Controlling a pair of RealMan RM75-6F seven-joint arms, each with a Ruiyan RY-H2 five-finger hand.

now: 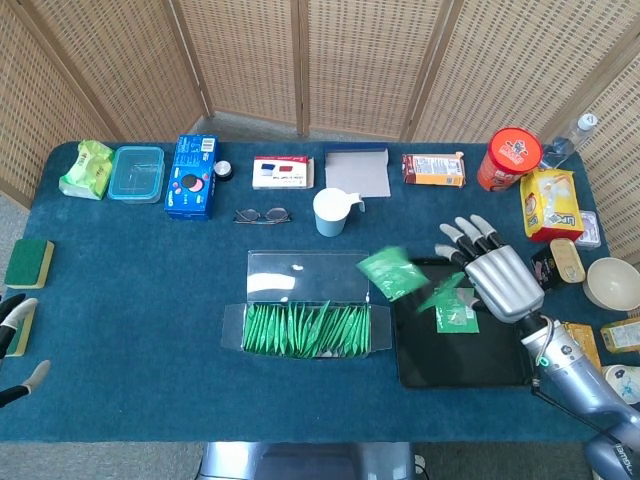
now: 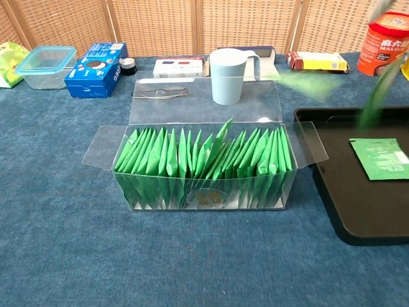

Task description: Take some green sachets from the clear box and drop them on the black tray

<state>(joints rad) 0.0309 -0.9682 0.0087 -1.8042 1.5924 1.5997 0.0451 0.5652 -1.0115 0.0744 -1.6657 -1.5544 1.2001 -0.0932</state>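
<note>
Basically we see a blue cloth table (image 1: 150,300) backed by wicker screens (image 1: 250,60). One clear box (image 1: 306,328) packed with green sachets (image 2: 204,160), one black tray (image 1: 460,355), one sachet flat on tray (image 1: 457,318), two blurred sachets (image 1: 393,273) mid-air. Right hand (image 1: 495,280) fingers spread, holding nothing. Left hand (image 1: 15,345) at the edge; pose unclear.

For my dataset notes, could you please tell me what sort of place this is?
Probably a staged indoor test setup: a blue-cloth table backed by wicker folding screens, spread with unrelated household goods such as the mug and the glasses.
</note>
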